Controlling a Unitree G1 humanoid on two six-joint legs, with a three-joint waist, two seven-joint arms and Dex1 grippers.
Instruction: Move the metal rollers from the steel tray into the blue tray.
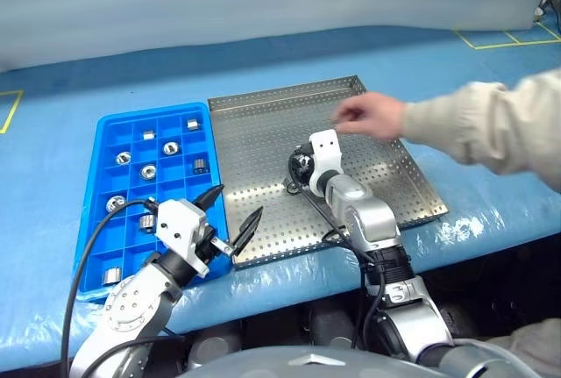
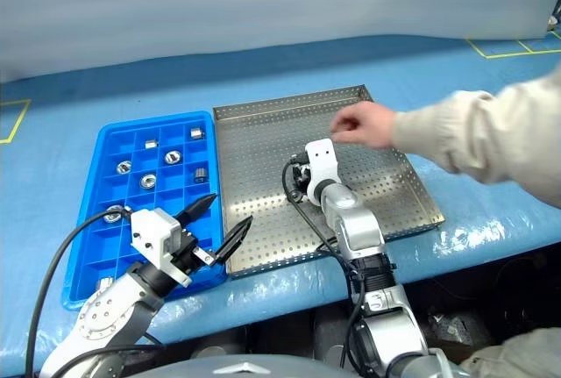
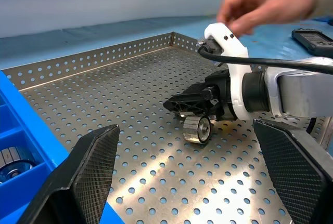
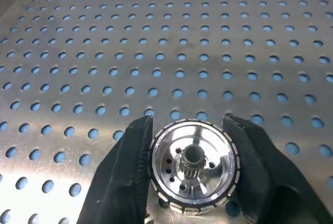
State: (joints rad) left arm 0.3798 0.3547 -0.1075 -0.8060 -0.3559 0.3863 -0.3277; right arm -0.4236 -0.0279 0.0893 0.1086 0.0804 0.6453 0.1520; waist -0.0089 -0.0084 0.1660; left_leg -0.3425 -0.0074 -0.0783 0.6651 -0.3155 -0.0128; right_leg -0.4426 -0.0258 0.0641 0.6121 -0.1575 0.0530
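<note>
Right gripper [image 4: 192, 172] low at frame centre, arm stretched forward, fingers pressed on both sides of a metal roller [image 4: 193, 168] — left gripper [image 1: 230, 216] raised at lower left, jaws spread wide, holding nothing.

— What is under everything?
— A desk [image 1: 491, 246] with a shiny blue cover on it.
— Is anyone there?
— Yes. A person's hand [image 1: 372, 115] reaches in from the right, over the far side. The person's sleeve [image 1: 491, 128] is light tan.
— Anything else?
— Yellow lines [image 1: 495, 42] on the far right corner, and a dark flat gadget [image 3: 312, 38].
</note>
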